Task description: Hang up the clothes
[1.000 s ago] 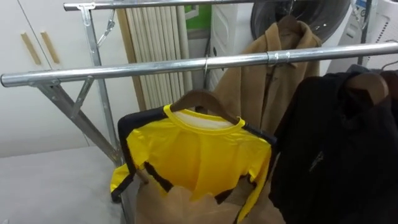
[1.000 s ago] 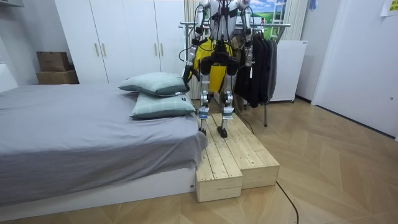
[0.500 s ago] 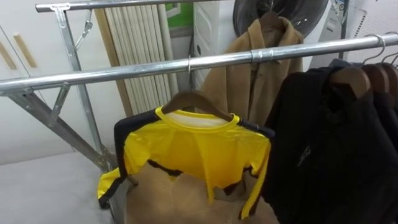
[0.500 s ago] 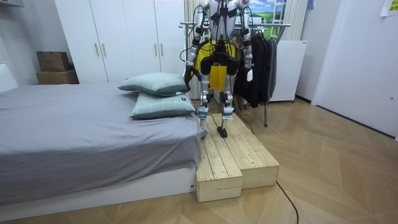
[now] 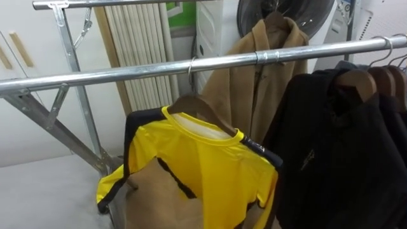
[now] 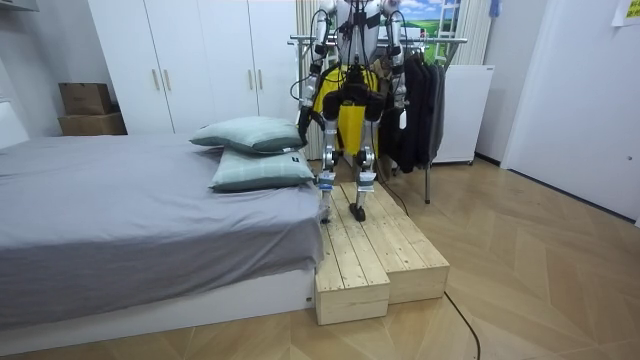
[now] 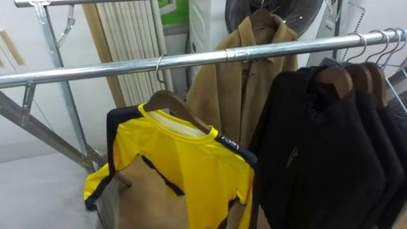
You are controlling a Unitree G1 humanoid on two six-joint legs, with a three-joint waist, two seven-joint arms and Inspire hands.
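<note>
In the left eye view a yellow shirt (image 5: 203,165) with black trim is seen hung on a wooden hanger (image 5: 198,105), whose hook is set over the near rail (image 5: 114,74); the hanger is tilted, its right end the lower, and the shirt is slanted with it. Tan cloth (image 5: 159,200) is shown under the shirt's lower edge, though what it belongs to cannot be made out. A tan coat (image 5: 254,83) is hung behind the rail; black garments (image 5: 337,152) are crowded on the same rail to the right, on hangers of their own, just beside the shirt's right sleeve; a ribbed panel (image 5: 137,44) is stood at the back. In the room view the robot is seen from behind, upright on a wooden platform (image 6: 375,260) just beside a grey bed (image 6: 120,230), facing the rack, with the shirt's yellow glimpsed past its hips. The left hand (image 6: 303,118) is hung low near the pillows (image 6: 250,135), and the right hand (image 6: 401,105) is held by the dark clothes; whether either hand is open or closed, or anything is gripped, cannot be told. In the right eye view the hanger's hook is seen seated on the rail, well apart from the hooks further right; a dark round thing (image 7: 267,9) is shown behind the coat's collar.
</note>
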